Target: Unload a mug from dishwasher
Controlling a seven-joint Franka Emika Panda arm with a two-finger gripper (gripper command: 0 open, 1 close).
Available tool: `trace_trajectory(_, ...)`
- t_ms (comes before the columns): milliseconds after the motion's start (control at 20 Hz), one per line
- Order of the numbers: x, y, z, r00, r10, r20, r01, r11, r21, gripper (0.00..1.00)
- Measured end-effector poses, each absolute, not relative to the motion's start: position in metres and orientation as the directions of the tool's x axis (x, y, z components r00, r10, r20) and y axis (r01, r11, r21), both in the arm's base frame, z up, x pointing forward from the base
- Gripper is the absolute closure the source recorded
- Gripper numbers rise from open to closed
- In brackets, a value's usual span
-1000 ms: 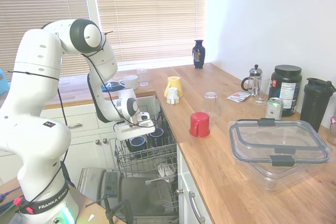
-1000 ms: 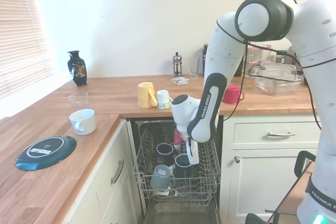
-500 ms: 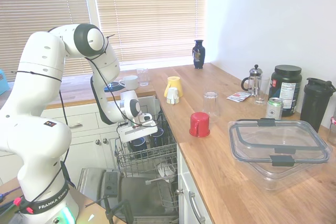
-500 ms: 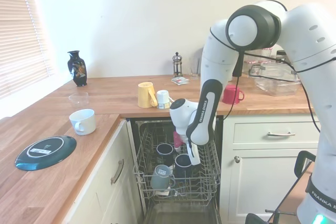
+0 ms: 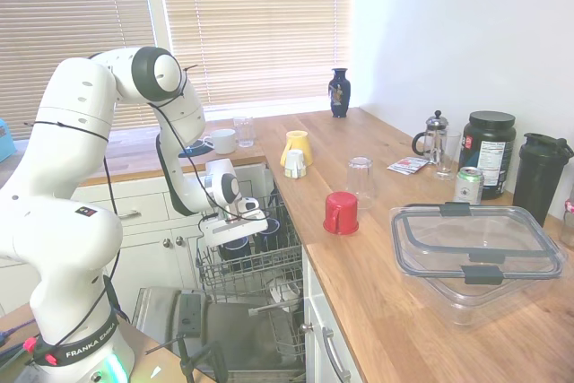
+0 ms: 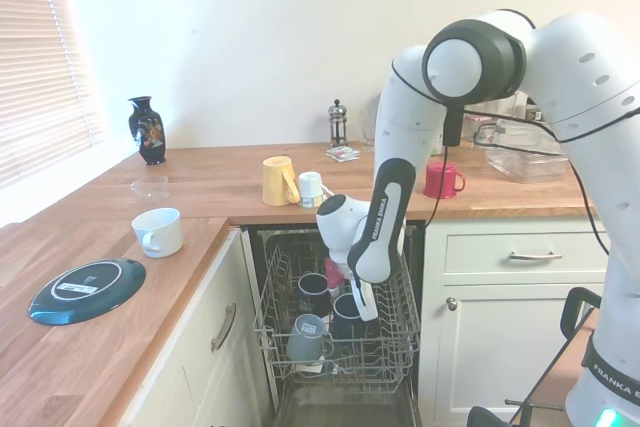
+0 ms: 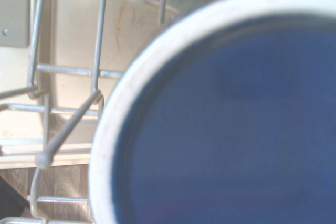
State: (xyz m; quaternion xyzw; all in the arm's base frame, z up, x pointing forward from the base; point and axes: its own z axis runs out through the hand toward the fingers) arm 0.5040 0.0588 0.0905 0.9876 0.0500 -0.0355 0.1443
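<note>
The jaws [image 6: 362, 299] are lowered into the upper wire rack [image 6: 335, 347] of the dishwasher [image 5: 235, 329]; whether they are spread or pinching cannot be told, being hidden behind the wrist in both exterior views; the mug [image 6: 347, 316], glossy dark navy ceramic, is seen in the rack directly beneath them, beside a second navy mug [image 6: 314, 293] and a pale grey-blue mug [image 6: 307, 338]; the rack is made of thin grey metal wire; only in the wrist view is the mug's round pale rim and deep blue inside [image 7: 231, 124] shown, close and blurred, with rack wires alongside; a smooth red cup [image 5: 341, 213] is seen on the wooden table [image 5: 395, 311] above the dishwasher.
</note>
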Motion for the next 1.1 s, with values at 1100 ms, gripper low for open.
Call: trace_trajectory(1100,0.518,0.053,0.097,0.991,0.098,-0.089,0.117,-0.961,0.252,1.0)
